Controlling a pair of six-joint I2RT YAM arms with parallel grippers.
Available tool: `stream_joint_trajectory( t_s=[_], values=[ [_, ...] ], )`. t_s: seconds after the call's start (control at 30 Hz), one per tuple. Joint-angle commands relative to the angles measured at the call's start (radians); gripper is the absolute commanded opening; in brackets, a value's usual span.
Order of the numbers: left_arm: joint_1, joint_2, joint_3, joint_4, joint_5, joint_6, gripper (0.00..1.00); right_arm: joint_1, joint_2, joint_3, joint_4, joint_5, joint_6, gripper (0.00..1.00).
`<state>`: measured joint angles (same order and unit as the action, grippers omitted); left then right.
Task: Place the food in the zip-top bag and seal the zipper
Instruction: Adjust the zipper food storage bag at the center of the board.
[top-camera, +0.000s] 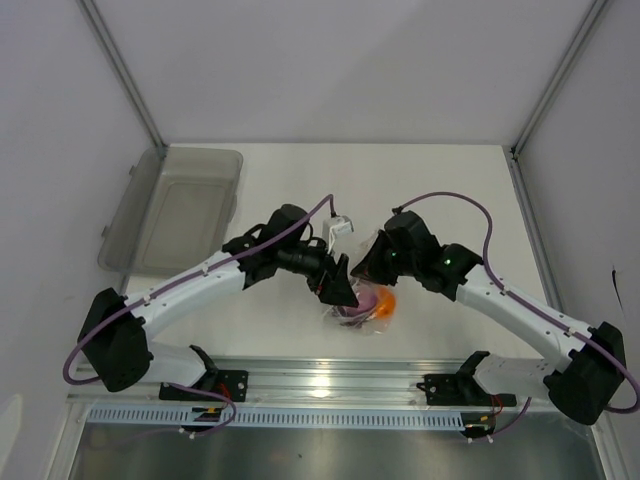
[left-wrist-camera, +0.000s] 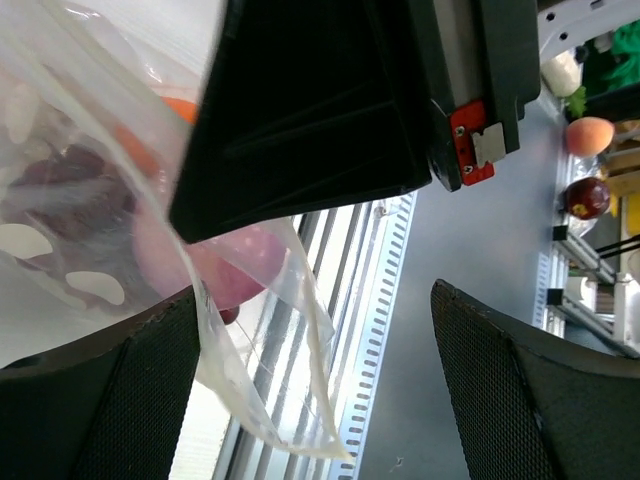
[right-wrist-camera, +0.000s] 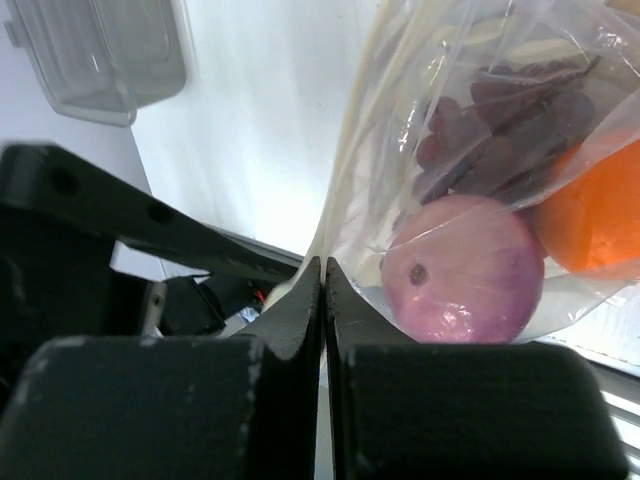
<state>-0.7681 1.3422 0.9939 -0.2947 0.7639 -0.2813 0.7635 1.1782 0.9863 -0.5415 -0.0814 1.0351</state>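
**Desk:** Where is the zip-top bag (right-wrist-camera: 470, 150)?

**Photographer:** Its edge is pinched in the right gripper (right-wrist-camera: 325, 268), whose two fingers (right-wrist-camera: 290, 320) are pressed flat together on the film. The pale zipper (right-wrist-camera: 362, 130) runs away from those fingertips along the same edge. The food shows through the clear plastic. A purple-red onion (right-wrist-camera: 465, 270) sits just beside the right gripper's tips, an orange (right-wrist-camera: 595, 210) lies past it, and dark red berries (right-wrist-camera: 500, 125) are farther out.

**Desk:** And the left gripper (left-wrist-camera: 315, 300)?

**Photographer:** It is spread wide and holding nothing. The bag sits to one side of its gap, with a loose clear corner draped against one finger (left-wrist-camera: 120, 390). The other finger stands well apart from the film. The black body of the right gripper fills the view straight ahead of it.

**Desk:** How are the arms set?

**Photographer:** From above, both reach inward from their bases and meet over the near middle of the tabletop (top-camera: 300, 180). The left arm (top-camera: 190, 295) stretches long from the left and the right arm (top-camera: 520, 310) from the right. Each wrist tips downward, and the gripper tips are almost nose to nose above the bag.

**Desk:** Anything else in view?

**Photographer:** A grey translucent tub (top-camera: 180, 205) lies well apart behind the left gripper. An aluminium rail (top-camera: 330, 378) runs below both grippers, on the side nearer the bases.
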Motion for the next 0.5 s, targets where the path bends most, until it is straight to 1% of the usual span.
stream_joint_trajectory(
  t_s=[0.0, 0.1, 0.23, 0.33, 0.43, 0.47],
  values=[
    [-0.049, -0.032, 0.018, 0.008, -0.081, 0.070, 0.93, -0.006, 0.021, 0.077, -0.023, 0.072, 0.057, 0.00],
    [-0.077, -0.021, 0.035, -0.006, -0.144, 0.077, 0.92, -0.006, 0.031, 0.098, -0.034, 0.078, 0.060, 0.00],
    [-0.080, -0.014, 0.037, -0.011, -0.216, 0.067, 0.89, -0.004, 0.020, 0.094, -0.037, 0.081, 0.065, 0.00],
    [-0.080, -0.012, 0.046, -0.021, -0.264, 0.062, 0.83, -0.006, 0.014, 0.088, -0.037, 0.078, 0.057, 0.02],
    [-0.080, -0.005, 0.052, -0.027, -0.296, 0.059, 0.63, -0.006, 0.014, 0.078, -0.034, 0.074, 0.043, 0.05],
    [-0.080, -0.002, 0.055, -0.032, -0.308, 0.053, 0.51, -0.006, 0.011, 0.077, -0.032, 0.071, 0.039, 0.06]
  ],
)
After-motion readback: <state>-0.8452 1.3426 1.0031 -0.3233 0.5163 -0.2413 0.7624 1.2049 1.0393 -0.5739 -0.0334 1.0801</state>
